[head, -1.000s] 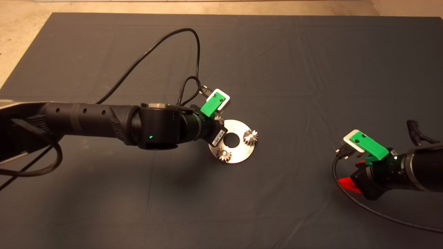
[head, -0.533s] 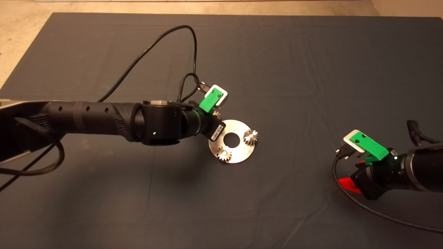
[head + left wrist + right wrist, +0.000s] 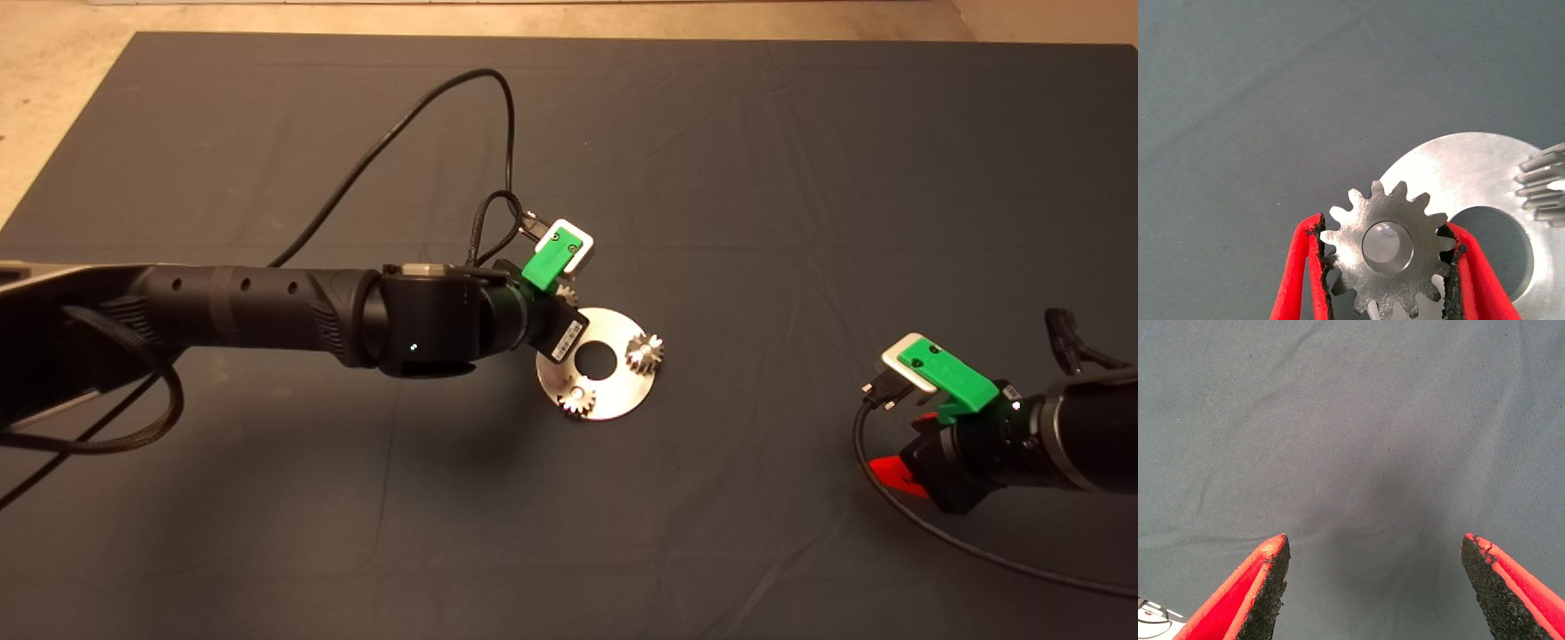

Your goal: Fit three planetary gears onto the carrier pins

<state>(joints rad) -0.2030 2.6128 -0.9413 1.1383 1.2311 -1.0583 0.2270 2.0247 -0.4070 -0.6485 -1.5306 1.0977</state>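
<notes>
Planetary gears: three are counted. One (image 3: 1388,257) is gripped by its toothed rim between the two black pads (image 3: 1321,267) of the left gripper (image 3: 1386,267), held flat at the disc's edge on the left arm's side; a silvery pin end (image 3: 1386,241) is seen through its bore, though whether the gear is fully seated cannot be told. A second gear (image 3: 644,353) is seated on the disc near the edge facing the right arm. A third gear (image 3: 577,399) is seated near the disc's near edge, a bright pin tip showing at its centre.

Carrier pins: three positions are occupied by gears; two pin ends are made out, the rest being hidden.

Disc (image 3: 622,391): one, flat, round, shiny steel, with one large centre hole (image 3: 594,358); it is laid near the middle of the dark mat (image 3: 800,178).

Left gripper (image 3: 556,307): reached in over the disc's edge, largely hidden in the head view beneath its own wrist.

Right gripper (image 3: 1375,587): parked near the mat's right edge, well apart from the disc, fingers spread wide over bare mat, nothing held
</notes>
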